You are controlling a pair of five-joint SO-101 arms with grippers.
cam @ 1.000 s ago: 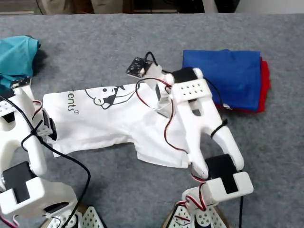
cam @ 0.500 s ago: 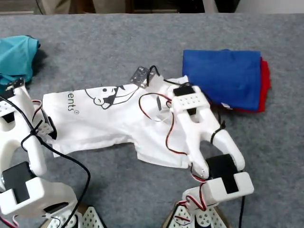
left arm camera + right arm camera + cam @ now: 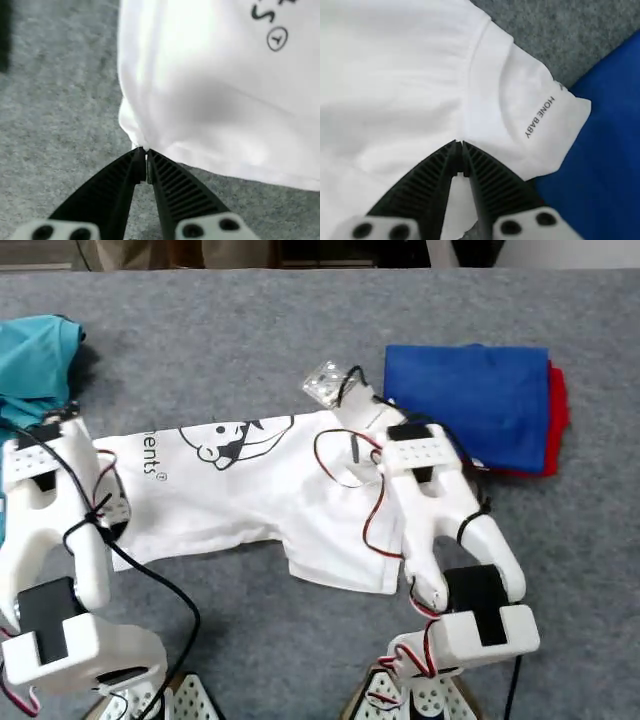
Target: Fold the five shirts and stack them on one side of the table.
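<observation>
I've got the white shirt (image 3: 240, 495) lying flat across the middle of the table (image 3: 200, 330), print side up, stretched from left to right between my two arms. A narrower part of it hangs toward the near side at the right.

My left gripper (image 3: 145, 154) is at the shirt's left end. Its jaws are pressed together on the hem, with a small bunch of white cloth pinched at the tips.

My right gripper (image 3: 459, 146) is at the shirt's right end. Its jaws are also closed, nipping a fold of the white cloth just beside a seamed band. That end of the shirt reaches the blue shirt (image 3: 470, 400), and one white corner lies against the blue cloth.

The blue shirt is folded and sits at the far right on top of a folded red shirt (image 3: 558, 410), whose edge shows along the right side. A teal shirt (image 3: 35, 360) lies crumpled at the far left edge, apart from the white one.
</observation>
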